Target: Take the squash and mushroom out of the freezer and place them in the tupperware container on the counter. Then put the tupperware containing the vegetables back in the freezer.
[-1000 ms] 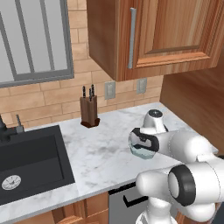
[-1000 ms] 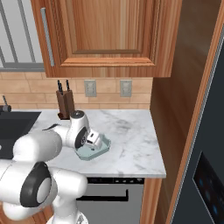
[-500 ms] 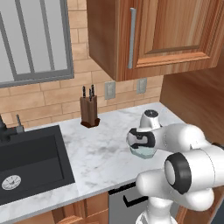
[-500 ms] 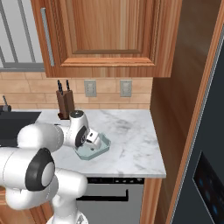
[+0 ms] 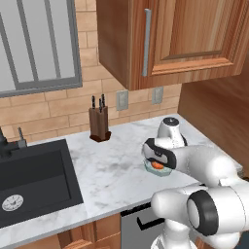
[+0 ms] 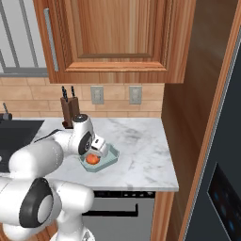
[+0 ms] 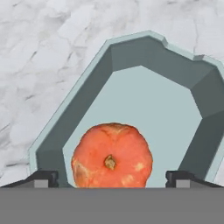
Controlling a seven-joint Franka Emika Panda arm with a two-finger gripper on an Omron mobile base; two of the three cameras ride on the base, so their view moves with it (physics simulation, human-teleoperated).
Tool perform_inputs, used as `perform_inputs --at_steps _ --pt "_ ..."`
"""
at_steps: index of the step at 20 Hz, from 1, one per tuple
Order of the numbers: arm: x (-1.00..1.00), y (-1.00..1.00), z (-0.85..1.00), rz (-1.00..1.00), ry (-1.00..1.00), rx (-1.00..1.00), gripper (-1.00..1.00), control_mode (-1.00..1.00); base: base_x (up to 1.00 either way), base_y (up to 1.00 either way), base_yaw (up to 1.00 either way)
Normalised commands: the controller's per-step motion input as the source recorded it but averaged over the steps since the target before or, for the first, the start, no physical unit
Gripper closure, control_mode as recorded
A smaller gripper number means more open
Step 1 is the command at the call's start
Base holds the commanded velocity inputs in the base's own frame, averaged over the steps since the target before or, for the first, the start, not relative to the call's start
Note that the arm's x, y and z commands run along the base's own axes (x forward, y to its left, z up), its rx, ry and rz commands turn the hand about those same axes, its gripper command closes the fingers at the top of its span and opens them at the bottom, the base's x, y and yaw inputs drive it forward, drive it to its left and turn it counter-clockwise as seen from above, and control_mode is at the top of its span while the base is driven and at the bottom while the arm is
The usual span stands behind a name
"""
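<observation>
- So the squash [image 7: 112, 156] sits in the tupperware container [image 7: 83, 98] right under the hand [image 7: 112, 179]; fingers spread wide either side, gripping nothing
- Lift straight up off the bench [image 7: 39, 52] so nothing gets nudged; mushroom's next, I'd guess

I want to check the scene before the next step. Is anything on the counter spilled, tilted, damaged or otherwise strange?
Nothing stands out. The squash sits whole inside the tupperware container, which lies flat on the counter. The gripper is open just above it. The knife block stands upright by the wall.
</observation>
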Motion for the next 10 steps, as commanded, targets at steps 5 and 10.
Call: perform_inputs --at_steps 5,10 --pt "-0.62 -0.19 0.67 -0.01 -0.15 0.0 -1.0 -1.0 0.0 0.0 0.0" --pt "-1.0 -0.08 0.97 0.0 -0.37 0.0 -1.0 -1.0 0.0 0.0 0.0"
